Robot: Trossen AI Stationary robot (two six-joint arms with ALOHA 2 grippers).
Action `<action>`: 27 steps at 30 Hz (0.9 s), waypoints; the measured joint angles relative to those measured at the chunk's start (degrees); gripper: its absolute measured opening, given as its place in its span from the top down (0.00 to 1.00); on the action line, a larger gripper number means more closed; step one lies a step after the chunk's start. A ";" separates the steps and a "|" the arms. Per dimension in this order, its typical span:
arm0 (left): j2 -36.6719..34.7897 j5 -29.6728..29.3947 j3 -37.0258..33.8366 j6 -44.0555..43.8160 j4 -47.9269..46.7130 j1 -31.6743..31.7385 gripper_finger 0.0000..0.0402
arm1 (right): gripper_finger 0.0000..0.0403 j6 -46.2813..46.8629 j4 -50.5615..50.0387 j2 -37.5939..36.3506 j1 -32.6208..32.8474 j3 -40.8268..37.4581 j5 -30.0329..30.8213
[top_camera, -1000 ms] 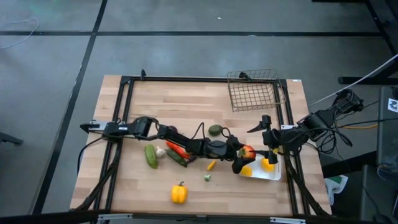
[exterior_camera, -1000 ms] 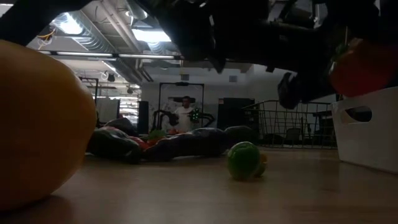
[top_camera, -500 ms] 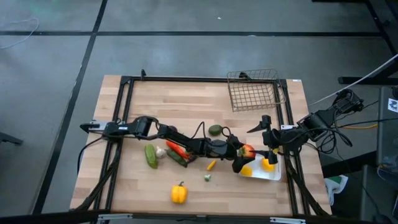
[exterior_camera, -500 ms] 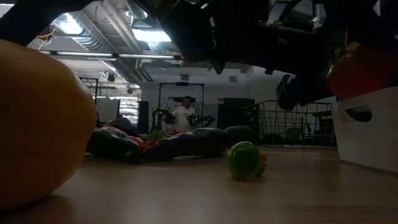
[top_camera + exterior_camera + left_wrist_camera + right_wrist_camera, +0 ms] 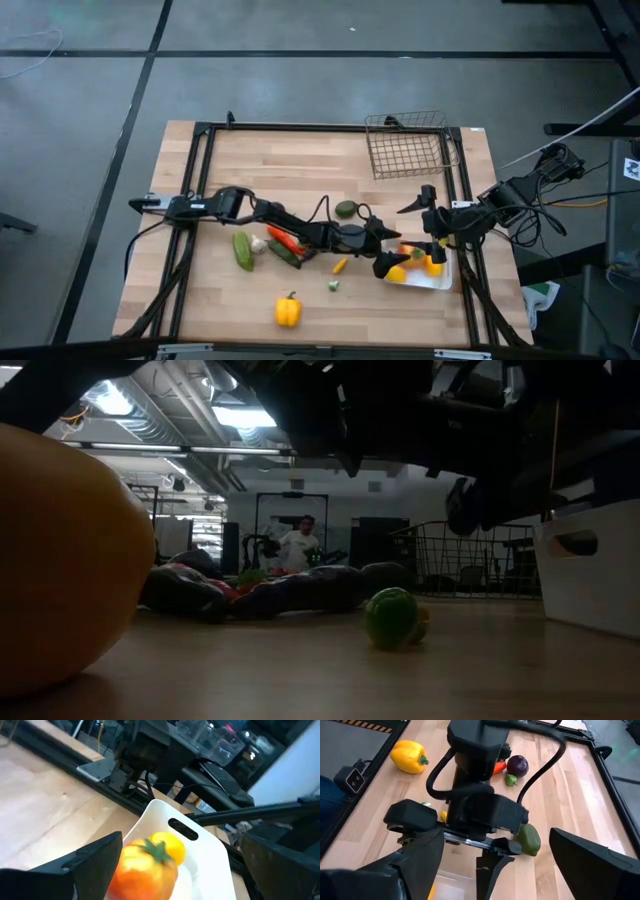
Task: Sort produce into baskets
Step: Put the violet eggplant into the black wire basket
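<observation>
While the left gripper (image 5: 392,262) is hanging over the shallow white plastic tray (image 5: 440,282) with fingers spread wide and empty | the round orange-red toy tomato (image 5: 145,867) is lying inside, likely just dropped | right gripper (image 5: 432,232) is waiting nearby, wide open.

High view evenly lit, sharp | low view dim, backlit by ceiling lights (image 5: 110,400) | wrist views' near fingers blurred.

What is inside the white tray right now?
The white tray holds an orange-red tomato-like fruit and two yellow fruits beside it. The open left gripper hangs over the tray and covers part of its floor.
</observation>
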 joint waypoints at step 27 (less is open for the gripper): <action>-28.80 7.17 -0.06 25.12 -53.02 4.83 0.02 | 0.11 3.02 0.17 2.65 -15.93 0.04 -0.71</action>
